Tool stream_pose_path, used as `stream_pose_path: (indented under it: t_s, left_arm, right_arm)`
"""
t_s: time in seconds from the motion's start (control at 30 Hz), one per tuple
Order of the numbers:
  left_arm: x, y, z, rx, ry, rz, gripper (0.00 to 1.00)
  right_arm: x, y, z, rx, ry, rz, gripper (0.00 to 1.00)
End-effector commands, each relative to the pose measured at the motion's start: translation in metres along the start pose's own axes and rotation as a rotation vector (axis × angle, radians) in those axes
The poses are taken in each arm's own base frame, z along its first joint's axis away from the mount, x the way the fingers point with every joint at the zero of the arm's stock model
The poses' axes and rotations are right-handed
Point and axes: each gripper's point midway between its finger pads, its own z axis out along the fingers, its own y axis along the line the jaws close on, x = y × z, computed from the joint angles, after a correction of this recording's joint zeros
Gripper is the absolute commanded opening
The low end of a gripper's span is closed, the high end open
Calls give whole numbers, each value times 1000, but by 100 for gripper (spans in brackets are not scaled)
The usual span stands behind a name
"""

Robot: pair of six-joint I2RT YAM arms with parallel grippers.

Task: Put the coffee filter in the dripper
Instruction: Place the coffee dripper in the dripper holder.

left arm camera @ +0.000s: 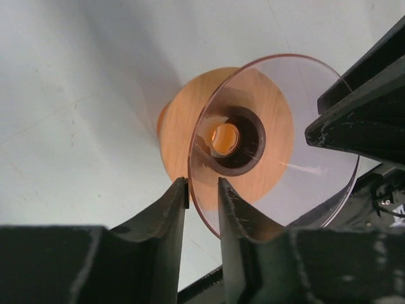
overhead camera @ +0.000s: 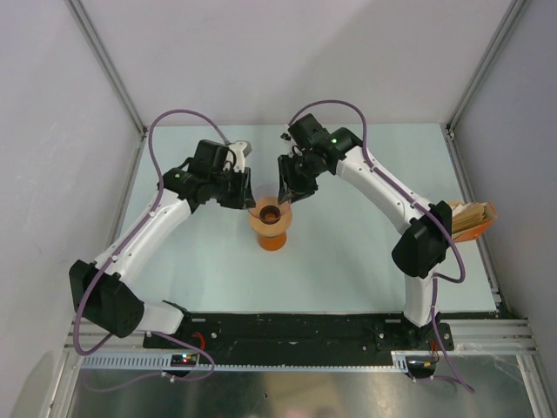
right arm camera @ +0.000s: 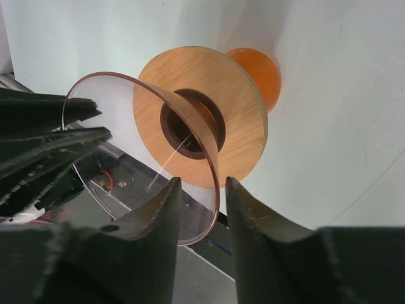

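The clear cone-shaped dripper (overhead camera: 271, 218) with brown collar and orange base is stood mid-table, its rim loosely straddled by the narrowly parted left gripper (left arm camera: 201, 190) and right gripper (right arm camera: 204, 190); no white paper coffee filter is seen, so one must be fetched next.

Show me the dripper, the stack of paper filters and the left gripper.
dripper (overhead camera: 271, 223): top external view, on its wooden collar.
stack of paper filters (overhead camera: 474, 218): top external view, middle of the tan stack.
left gripper (left arm camera: 202, 182): left wrist view, midway between its fingers.
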Motion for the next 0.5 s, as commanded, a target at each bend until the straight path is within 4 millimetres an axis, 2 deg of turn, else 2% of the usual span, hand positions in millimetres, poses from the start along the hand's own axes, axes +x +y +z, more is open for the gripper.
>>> stream_pose_path:
  t_s: [0.0, 0.2, 0.33, 0.47]
  left_arm:
    - [-3, -8, -6, 25, 15, 17, 37]
    - [-16, -7, -13, 21, -23, 4, 56]
    - [-30, -11, -23, 45, -61, -6, 69]
    - [-47, -15, -41, 63, -126, -5, 87]
  right_arm:
    - [-16, 14, -11, -42, -54, -36, 43]
    - [-22, 18, -16, -66, -71, -39, 57]
    - [-26, 24, -22, -104, -81, -45, 73]
    - [-36, 31, -40, -142, -129, -78, 89]
